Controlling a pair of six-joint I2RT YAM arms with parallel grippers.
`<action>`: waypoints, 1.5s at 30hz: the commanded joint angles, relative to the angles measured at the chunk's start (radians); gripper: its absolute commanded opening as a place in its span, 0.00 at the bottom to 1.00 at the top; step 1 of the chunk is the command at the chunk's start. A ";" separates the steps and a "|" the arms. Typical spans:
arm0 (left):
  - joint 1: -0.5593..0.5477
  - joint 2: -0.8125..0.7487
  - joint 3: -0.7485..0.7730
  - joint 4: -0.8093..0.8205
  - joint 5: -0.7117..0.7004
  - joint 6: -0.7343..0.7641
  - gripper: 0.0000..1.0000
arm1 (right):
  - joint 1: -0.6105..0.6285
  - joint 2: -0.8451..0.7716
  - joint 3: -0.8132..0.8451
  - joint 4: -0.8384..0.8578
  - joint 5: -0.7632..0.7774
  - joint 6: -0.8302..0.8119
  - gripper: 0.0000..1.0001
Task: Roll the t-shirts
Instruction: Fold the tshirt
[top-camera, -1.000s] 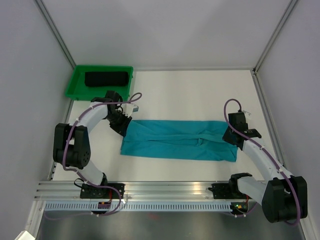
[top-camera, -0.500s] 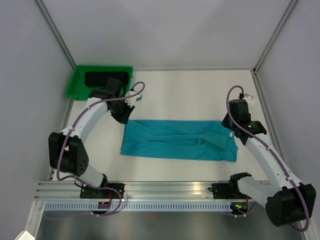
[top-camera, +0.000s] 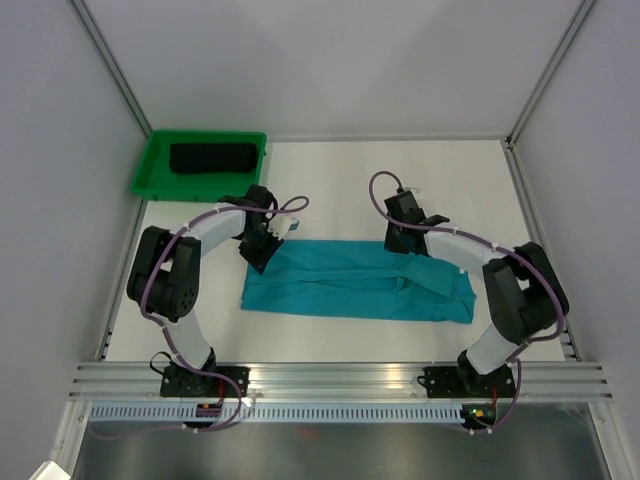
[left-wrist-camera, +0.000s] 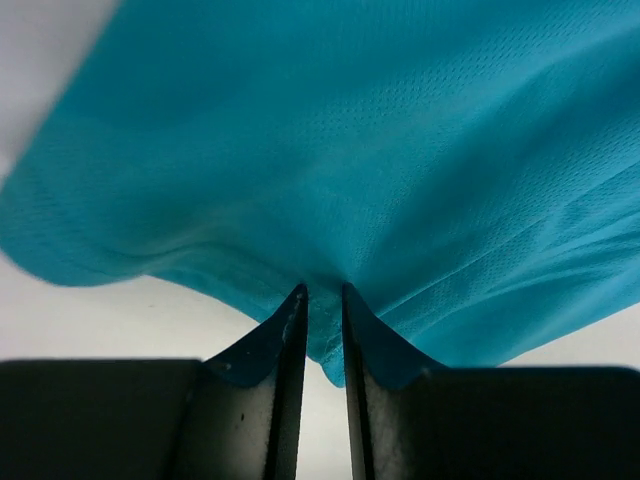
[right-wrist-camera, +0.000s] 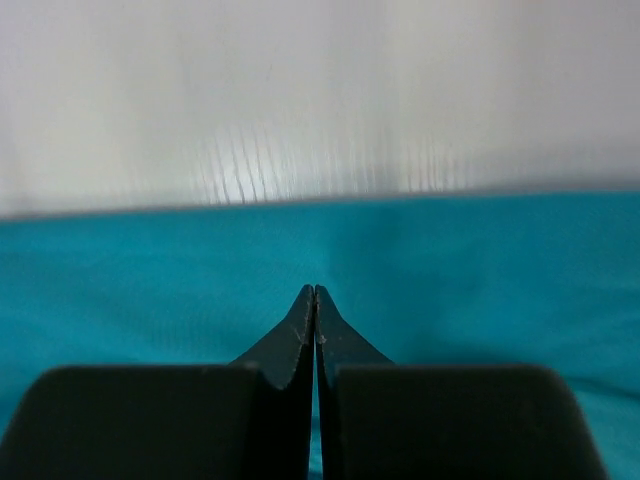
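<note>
Across the tabletop the teal t-shirt lies as a long folded strip. In the green tray sits the black t-shirt, already rolled. The right pincer has swung from the strip's right end to the middle of its far edge, tips pressed together with nothing seen between them. The left pincer pinches the far-left corner. I'd say rolling hasn't begun.

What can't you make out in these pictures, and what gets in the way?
- Top view: fingertips of the left gripper, covered by its own wrist.
- Right wrist view: whether the shut right gripper pinches the teal t-shirt; a thin layer between the tips would blend into the cloth behind.
- Top view: layers of the black t-shirt in the green tray; too small.
</note>
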 joint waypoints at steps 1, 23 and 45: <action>-0.001 0.015 -0.050 0.023 -0.027 -0.036 0.25 | -0.012 0.095 0.075 0.081 0.033 0.011 0.00; 0.009 -0.100 -0.072 -0.015 0.024 0.039 0.24 | -0.112 0.263 0.223 0.064 0.008 -0.080 0.00; 0.008 -0.031 -0.054 0.057 0.022 -0.007 0.26 | -0.069 -0.054 -0.181 0.049 -0.013 -0.011 0.00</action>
